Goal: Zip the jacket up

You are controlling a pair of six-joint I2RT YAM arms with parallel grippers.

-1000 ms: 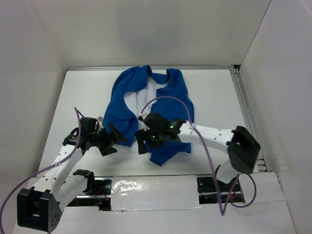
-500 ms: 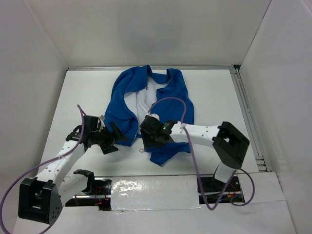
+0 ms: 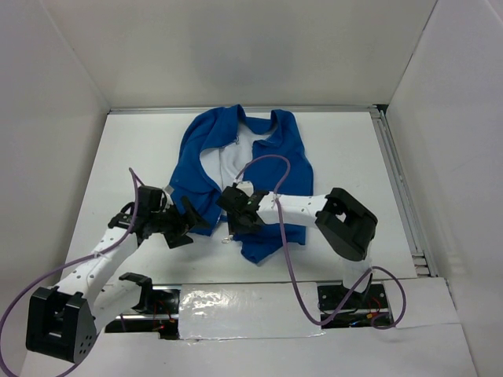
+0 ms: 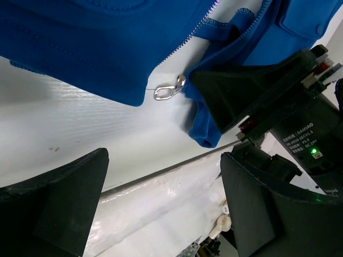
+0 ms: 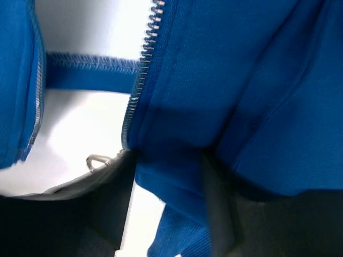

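While jacket (image 3: 244, 169) lies open on tabletop (image 3: 346, 157), right fingers (image 4: 252, 96) straddle its hem (image 4: 202, 131) just beside pull (image 4: 170, 90), probably to pin that side; firm grip can't be told. Left fingers (image 4: 53, 198) spread wide, empty, near pull, likely set to take the other front panel.

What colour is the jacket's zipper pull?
Silver; the zipper pull shows best in the left wrist view.
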